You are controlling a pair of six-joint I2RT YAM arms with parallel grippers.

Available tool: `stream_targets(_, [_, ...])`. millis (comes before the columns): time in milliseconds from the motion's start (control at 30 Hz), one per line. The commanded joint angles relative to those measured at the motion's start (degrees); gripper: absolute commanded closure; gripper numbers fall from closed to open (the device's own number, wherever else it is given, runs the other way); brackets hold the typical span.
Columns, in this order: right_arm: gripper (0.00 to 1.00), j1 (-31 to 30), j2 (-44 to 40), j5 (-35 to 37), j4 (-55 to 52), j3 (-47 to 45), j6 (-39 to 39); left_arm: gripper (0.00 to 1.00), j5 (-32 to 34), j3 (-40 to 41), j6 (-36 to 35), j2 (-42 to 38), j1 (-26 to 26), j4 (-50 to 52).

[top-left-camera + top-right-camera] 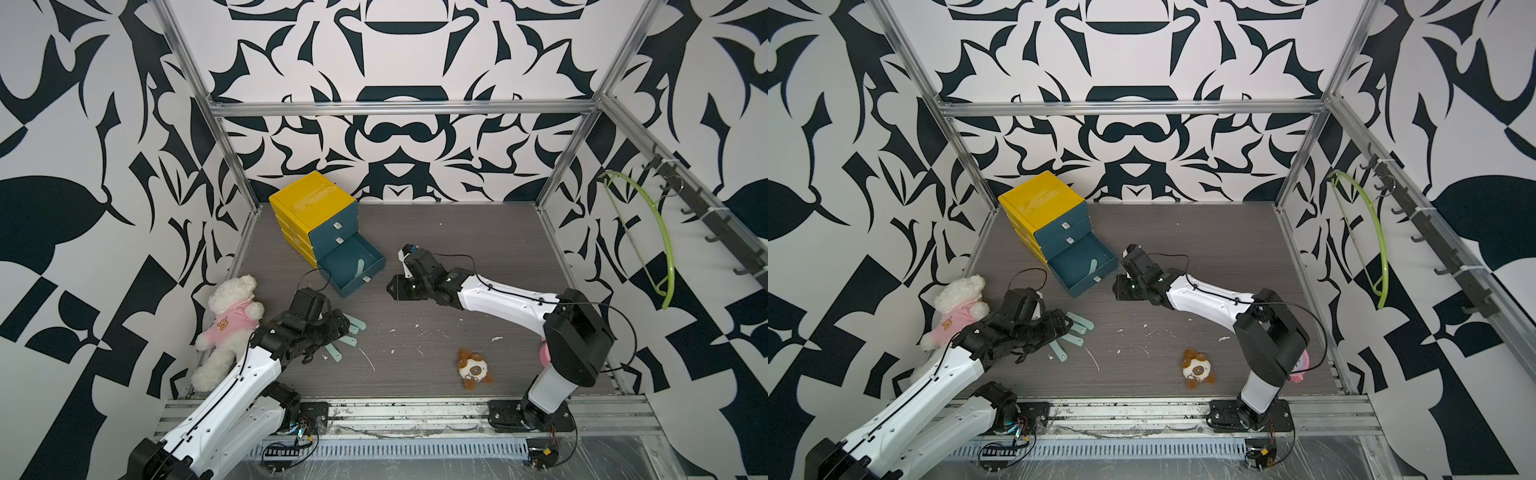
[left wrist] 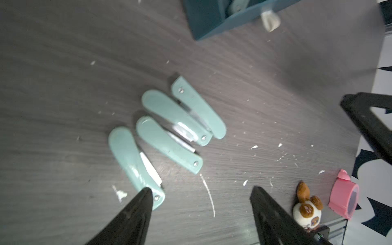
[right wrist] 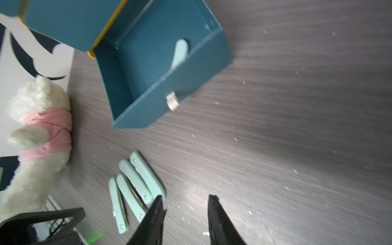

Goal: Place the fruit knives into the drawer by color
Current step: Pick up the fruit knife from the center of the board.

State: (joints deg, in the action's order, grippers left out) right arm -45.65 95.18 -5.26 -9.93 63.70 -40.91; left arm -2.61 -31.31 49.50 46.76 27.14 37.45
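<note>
Both arms' jaws are gaping empty, the left hovering over seemingly light, slick fruit knives [image 2: 165, 146], best pinched mid-handle.

Stereo overview from high front; close wrist views sharing the mint knives [image 2: 165, 110].

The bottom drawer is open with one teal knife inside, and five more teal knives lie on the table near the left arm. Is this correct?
Not quite: four teal knives lie on the table, not five; the left wrist view shows all four side by side. The rest is right: the bottom drawer is open with one teal knife inside.
</note>
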Motion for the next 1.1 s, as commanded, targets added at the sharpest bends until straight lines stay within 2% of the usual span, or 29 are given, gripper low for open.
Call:
stream_targets(0, [0.64, -0.3, -3.9, 2.7, 2.9, -2.3, -0.8, 0.24, 1.2, 0.8, 3.0, -0.9, 0.2, 6.9])
stream_targets(100, [0.64, -0.3, -5.4, 3.5, 3.3, -4.6, -0.7, 0.3, 1.6, 0.5, 2.6, 1.3, 0.2, 8.1])
stream_targets(267, [0.65, -0.3, -7.2, 4.2, 3.8, -7.5, -0.5, 0.46, -2.1, 1.8, 3.8, 9.5, 0.2, 2.8])
stream_targets(433, [0.66, -0.2, -9.1, 4.5, 4.0, -9.6, 0.1, 0.48, -2.0, -0.5, 1.7, 18.7, 0.2, 2.6])
stream_targets(800, [0.66, -0.2, -10.4, 4.6, 6.9, -13.6, -0.1, 0.51, 4.4, -5.3, -0.9, 25.8, 0.2, 5.3])
stream_targets(833, [0.66, -0.1, -10.3, 4.6, 7.0, -13.8, -0.1, 0.52, 4.7, -5.2, -1.1, 28.2, 0.2, 5.1])
stream_targets(1000, [0.66, 0.0, -10.1, 4.1, 7.5, -14.3, -0.1, 0.56, 5.0, -4.1, -1.6, 30.5, 0.2, 4.0])
stream_targets(1067, [0.66, 0.1, -10.1, 4.1, 7.6, -14.5, -0.1, 0.61, 4.9, -4.0, -1.7, 31.1, 0.2, 3.4])
